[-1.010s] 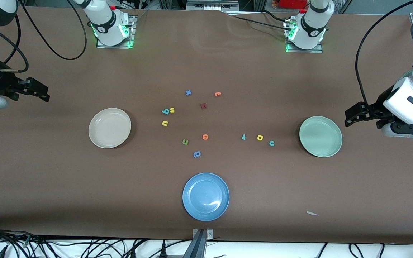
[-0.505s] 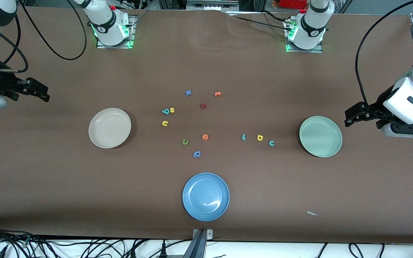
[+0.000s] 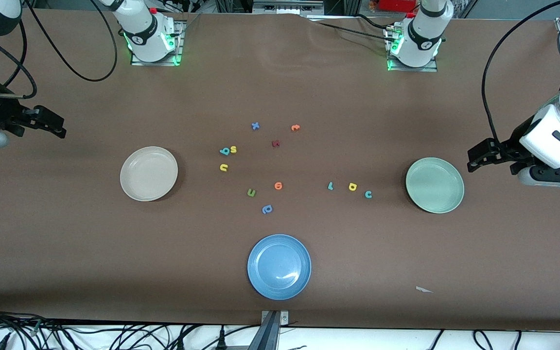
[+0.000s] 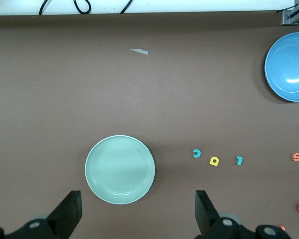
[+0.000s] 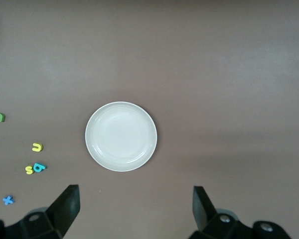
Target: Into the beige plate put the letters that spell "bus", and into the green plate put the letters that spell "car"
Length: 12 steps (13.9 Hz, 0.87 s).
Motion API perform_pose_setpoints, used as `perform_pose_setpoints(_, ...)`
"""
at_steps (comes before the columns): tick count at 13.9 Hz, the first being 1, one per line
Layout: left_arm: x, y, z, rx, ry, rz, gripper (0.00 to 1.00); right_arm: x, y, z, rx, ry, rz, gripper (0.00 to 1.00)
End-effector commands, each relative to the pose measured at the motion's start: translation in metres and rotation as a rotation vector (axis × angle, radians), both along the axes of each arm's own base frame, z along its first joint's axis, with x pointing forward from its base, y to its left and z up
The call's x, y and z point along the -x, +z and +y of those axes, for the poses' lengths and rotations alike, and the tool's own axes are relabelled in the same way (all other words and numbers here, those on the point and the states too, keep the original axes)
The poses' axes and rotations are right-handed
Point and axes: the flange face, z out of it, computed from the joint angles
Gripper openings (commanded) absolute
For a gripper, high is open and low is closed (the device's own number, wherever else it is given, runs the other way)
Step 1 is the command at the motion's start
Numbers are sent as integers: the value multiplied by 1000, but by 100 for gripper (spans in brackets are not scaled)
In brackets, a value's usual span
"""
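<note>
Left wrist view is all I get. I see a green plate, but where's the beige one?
Observer: The beige plate sits toward the right arm's end of the table, with nothing in it.
Operator: Are the bus letters close to it?
Observer: Yes. The b and s lie side by side, and the u is a little nearer to the front camera.
Operator: What's the other gripper doing?
Observer: The right gripper waits open at its arm's end of the table, holding nothing.
</note>
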Motion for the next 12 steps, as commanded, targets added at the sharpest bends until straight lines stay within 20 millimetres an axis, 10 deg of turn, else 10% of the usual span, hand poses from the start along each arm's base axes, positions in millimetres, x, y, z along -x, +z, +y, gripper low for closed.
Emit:
perform_pose_setpoints(1,5,9,-2,27,-19,2,100,1,1,0,-3,-12,-1,100)
perform_pose_setpoints(12,5,9,-2,27,-19,2,100,4,1,1,-2,-13,17,100)
